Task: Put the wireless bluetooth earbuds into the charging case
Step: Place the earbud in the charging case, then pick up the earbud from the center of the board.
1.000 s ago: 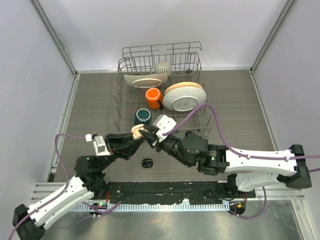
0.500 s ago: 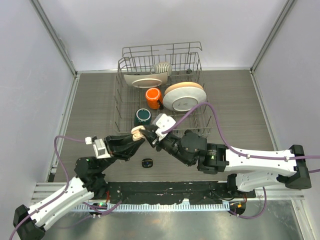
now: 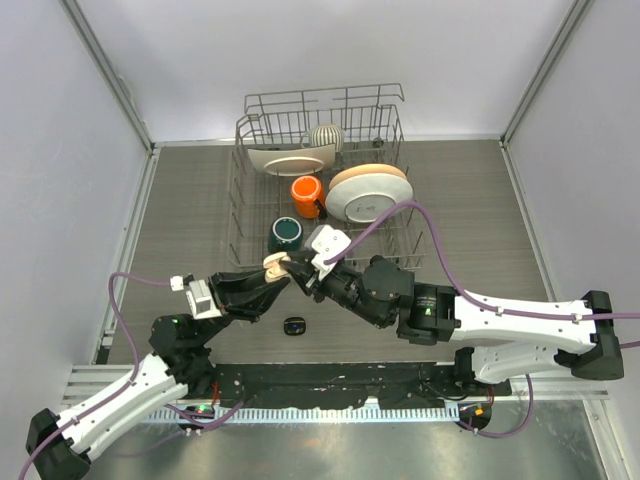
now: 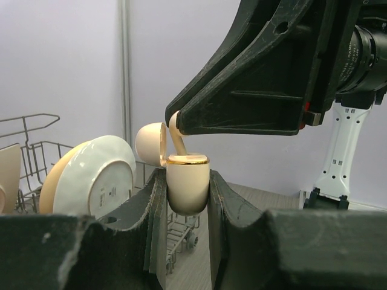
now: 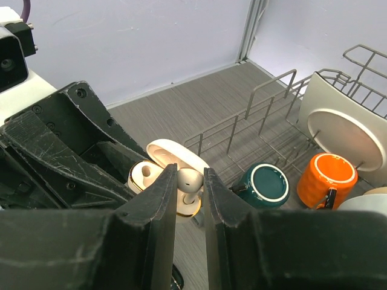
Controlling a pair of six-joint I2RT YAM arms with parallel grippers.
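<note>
From above, the left gripper (image 3: pixel 273 268) and right gripper (image 3: pixel 298 268) meet just in front of the grey wire dish rack (image 3: pixel 240 215). The left wrist view shows the left jaws clamping the cream oval charging case (image 4: pixel 187 184), its lid up. In the right wrist view the right jaws, almost closed, pinch a cream-white stemmed earbud (image 5: pixel 189 179) at the case's mouth, beside the rack.

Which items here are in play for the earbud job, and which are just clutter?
In play:
- cream charging case, lid open, held by left gripper
- cream-white earbud, pinched in right gripper
- small black item on the table, possibly part of the set; too small to tell

Clutter:
- dish rack
- plates
- orange mug
- teal mug
</note>
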